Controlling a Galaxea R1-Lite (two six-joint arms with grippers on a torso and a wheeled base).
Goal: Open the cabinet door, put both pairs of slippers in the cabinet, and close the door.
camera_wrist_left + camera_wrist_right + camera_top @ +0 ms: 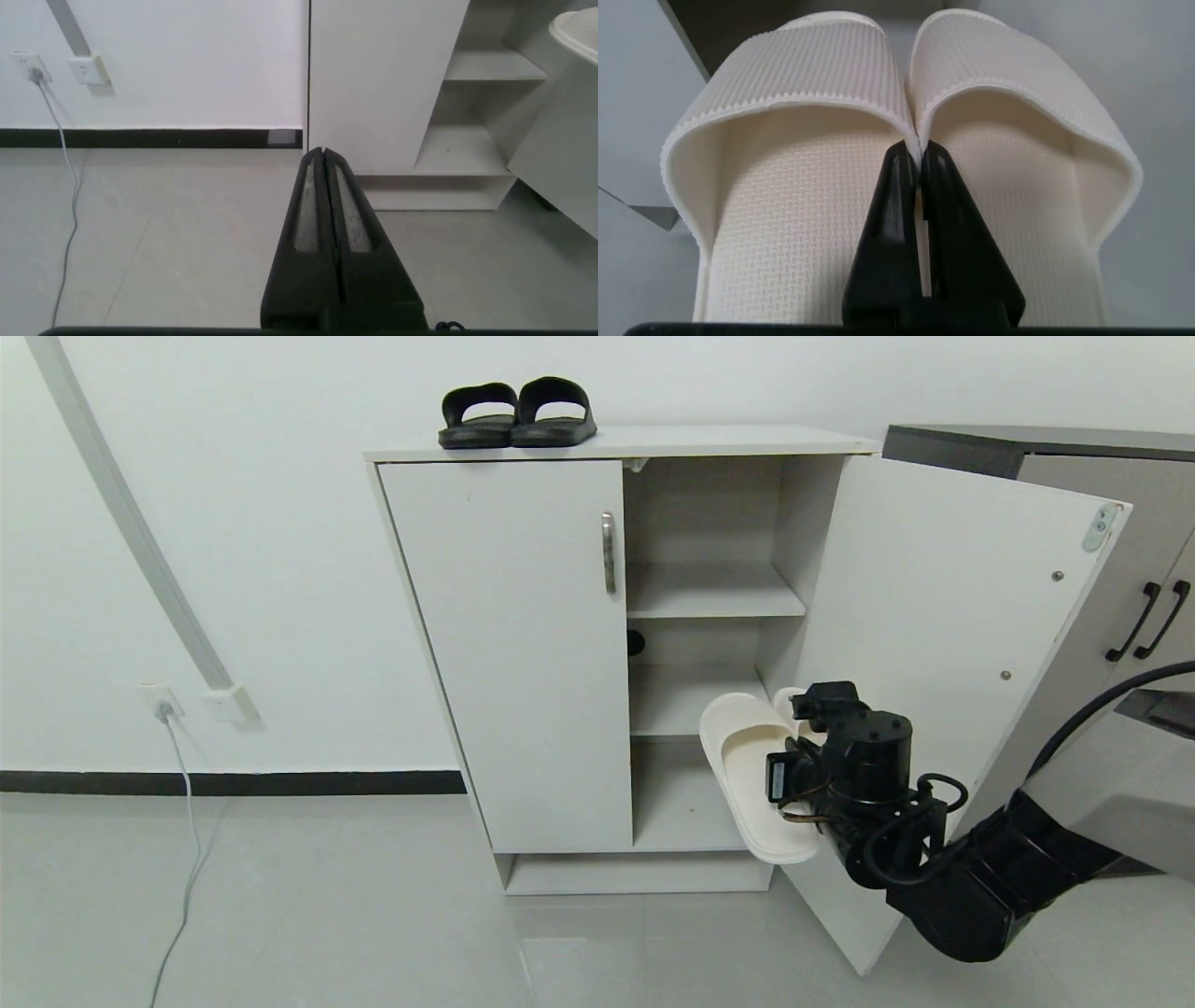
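Two pairs of slippers were there: one black pair (516, 415) and one cream pair (739, 756). One white cabinet (728, 441) had two doors (509, 653), one metal handle (608, 553) and two inner shelves (714, 602). Two wall sockets (224, 705) showed.

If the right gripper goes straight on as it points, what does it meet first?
Likely the white slippers it holds enter the open cabinet and reach the lower shelf; depth is unclear.

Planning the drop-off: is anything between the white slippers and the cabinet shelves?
Nothing visible. The right door stands open, and the white slippers, pinched in the right gripper, hang just before the shelves.
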